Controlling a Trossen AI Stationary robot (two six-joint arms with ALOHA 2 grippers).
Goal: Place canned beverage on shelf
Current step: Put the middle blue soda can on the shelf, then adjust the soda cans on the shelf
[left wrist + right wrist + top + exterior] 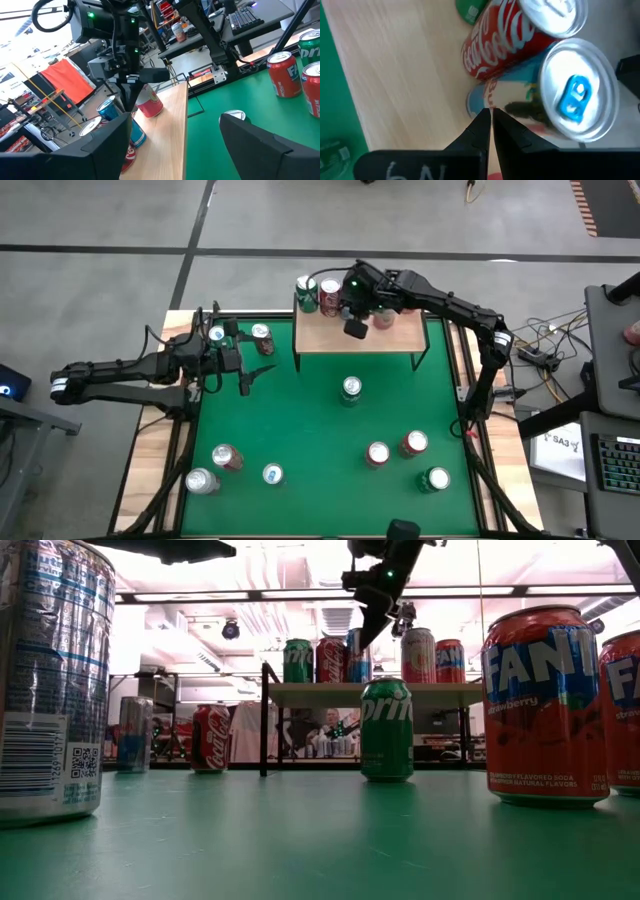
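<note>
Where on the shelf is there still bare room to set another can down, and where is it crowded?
The shelf is bare along its front edge and at its right end. Its back left is crowded: a green can, a Coca-Cola can and a blue-tabbed can stand close together, with the shut right gripper over them. Another can sits mid-board.
</note>
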